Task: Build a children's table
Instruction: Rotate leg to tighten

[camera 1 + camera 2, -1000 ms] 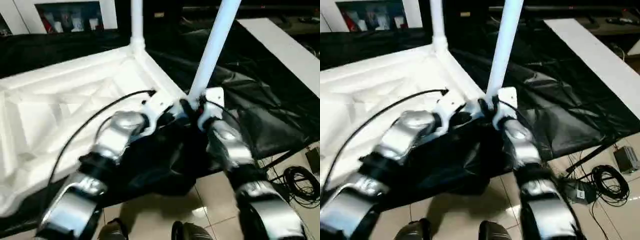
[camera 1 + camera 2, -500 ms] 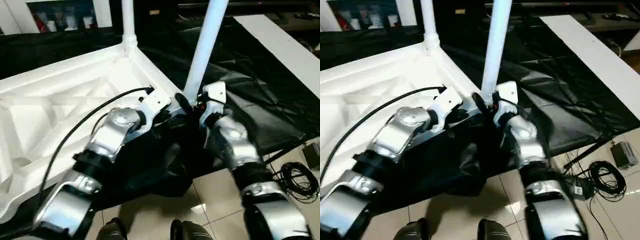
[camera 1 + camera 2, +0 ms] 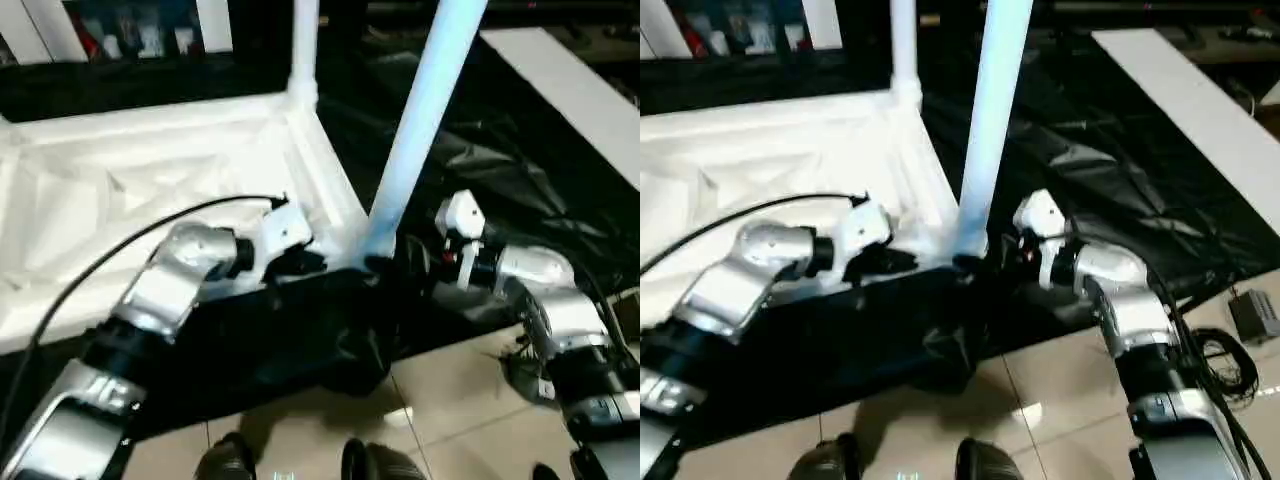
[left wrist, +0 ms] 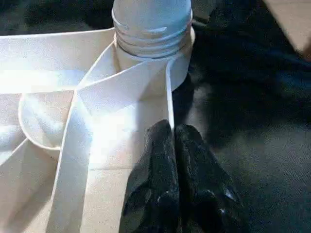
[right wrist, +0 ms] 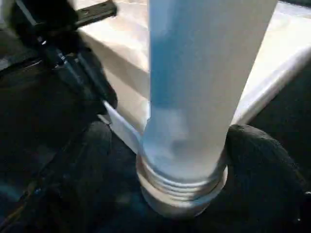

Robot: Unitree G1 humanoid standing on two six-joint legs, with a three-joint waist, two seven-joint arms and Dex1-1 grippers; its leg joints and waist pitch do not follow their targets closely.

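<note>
The white tabletop (image 3: 150, 170) lies ribbed underside up on black sheeting (image 3: 520, 150), near-corner leg (image 3: 420, 120) upright; my left gripper (image 4: 172, 145) is closed on the tabletop's rim beside it, my right gripper (image 5: 170, 160), previously tighter, now spread around it.

head pair downward, wrist views close on leg (image 5: 194, 97)

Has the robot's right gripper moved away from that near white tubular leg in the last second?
No. The right gripper has opened wider but stayed at the near white tubular leg, jaws now spread around its base.
</note>
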